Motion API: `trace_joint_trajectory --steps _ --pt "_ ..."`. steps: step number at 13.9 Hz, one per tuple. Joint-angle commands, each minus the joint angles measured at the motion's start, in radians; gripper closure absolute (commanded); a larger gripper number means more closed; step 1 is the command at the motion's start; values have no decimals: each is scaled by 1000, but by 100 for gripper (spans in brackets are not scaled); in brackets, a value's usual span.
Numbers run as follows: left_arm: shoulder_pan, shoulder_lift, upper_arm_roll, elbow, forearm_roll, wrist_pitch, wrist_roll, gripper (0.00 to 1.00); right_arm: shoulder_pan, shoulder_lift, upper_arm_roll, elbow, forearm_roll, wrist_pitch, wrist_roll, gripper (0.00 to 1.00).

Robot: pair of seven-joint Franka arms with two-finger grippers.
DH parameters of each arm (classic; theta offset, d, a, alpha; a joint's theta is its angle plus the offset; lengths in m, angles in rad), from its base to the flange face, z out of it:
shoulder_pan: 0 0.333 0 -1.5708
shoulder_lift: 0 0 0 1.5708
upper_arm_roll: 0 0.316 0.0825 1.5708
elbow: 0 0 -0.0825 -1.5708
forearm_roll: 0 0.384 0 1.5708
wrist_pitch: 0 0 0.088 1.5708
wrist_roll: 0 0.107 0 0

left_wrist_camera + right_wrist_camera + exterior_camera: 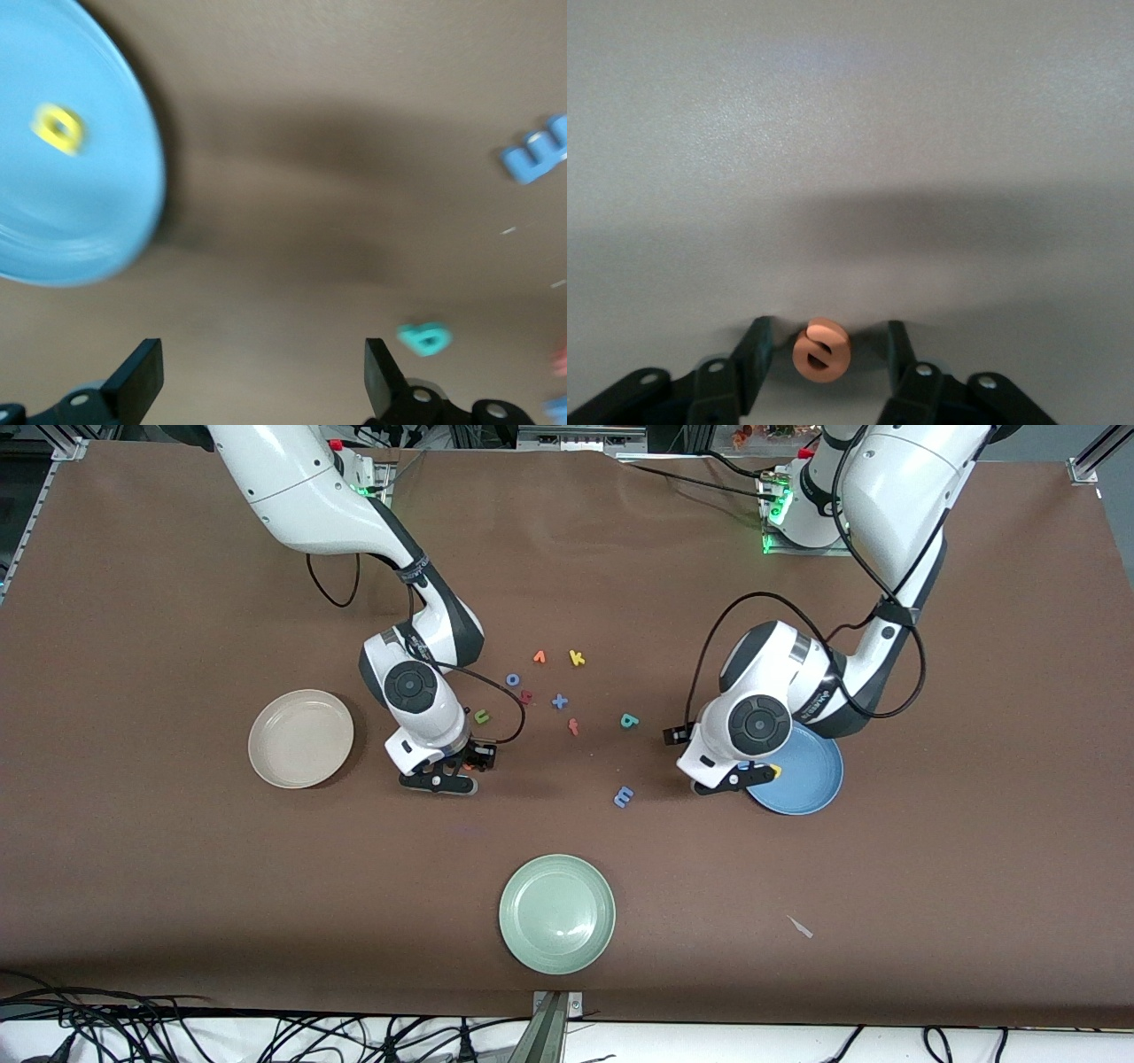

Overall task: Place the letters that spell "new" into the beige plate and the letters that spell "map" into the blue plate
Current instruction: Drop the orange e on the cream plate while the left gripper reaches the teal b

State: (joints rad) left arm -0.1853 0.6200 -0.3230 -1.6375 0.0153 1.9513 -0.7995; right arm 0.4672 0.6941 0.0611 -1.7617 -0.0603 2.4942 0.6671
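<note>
The right pincer (824,372) is low at the bench (177,921), between the beige plate (300,739) and the loose letters. Its fingers (755,359) stand on either side of the orange e (820,350) with small gaps showing, so whether they grip it I cannot tell. The beige plate holds nothing. The green n (481,716) lies on the bench just beside that arm's wrist, toward the letter cluster.

The left pincer (264,376) is open, its fingers (142,376) wide apart and holding nothing, well above the bench at the edge of the blue plate (811,779). The yellow a (58,127) lies in the blue plate. The blue m (624,796) rests on the bench between the two arms, nearer the front camera than the teal p (629,721).

Other letters lie scattered in the middle: a yellow k (577,658), a blue x (560,701), a blue o (512,679). A pale green plate (556,913) sits nearest the camera.
</note>
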Motion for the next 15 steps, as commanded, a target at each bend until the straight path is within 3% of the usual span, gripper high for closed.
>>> trace_joint_trajectory --steps 1,7,11,12,15 --pt "-26 18 -11 -48 -31 107 -206 0 7 19 -1 13 -7 20 17 53" --pt "-151 60 -11 -160 -31 418 -572 3 8 21 -1 13 -9 22 17 72" --pt "-151 50 -11 -186 -29 426 -581 29 7 19 -1 22 -6 25 0 80" --pt "-151 50 -11 -188 -29 426 -581 36 -1 13 -1 50 -4 -10 -7 81" --pt "-145 55 -11 -194 -29 429 -580 45 -35 -60 -4 90 5 -227 -118 83"
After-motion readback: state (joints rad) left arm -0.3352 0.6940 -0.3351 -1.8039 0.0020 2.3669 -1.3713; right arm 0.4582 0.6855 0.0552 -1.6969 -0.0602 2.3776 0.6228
